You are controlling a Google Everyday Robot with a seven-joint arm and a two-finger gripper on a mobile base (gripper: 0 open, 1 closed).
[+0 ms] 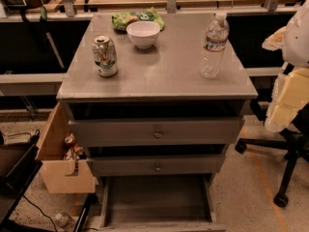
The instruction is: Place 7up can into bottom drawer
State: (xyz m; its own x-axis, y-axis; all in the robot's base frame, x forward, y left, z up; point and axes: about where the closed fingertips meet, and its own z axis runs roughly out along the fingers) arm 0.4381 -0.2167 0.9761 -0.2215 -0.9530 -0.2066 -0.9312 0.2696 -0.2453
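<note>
The 7up can (105, 56) stands upright on the left part of the grey cabinet top (159, 76); it has a silver top and a white and green body. The bottom drawer (157, 199) is pulled out at the foot of the cabinet, and its flat grey floor is bare. My gripper is in view. A white rounded part (298, 33) at the right edge, level with the cabinet top, may belong to my arm.
A clear water bottle (214, 45) stands at the top's right. A white bowl (143, 34) and a green bag (137, 18) sit at the back. Two knobbed drawers (158, 134) are slightly open. A tan wooden box (60, 163) holds a reddish-brown can (70, 140). An office chair (289, 153) stands right.
</note>
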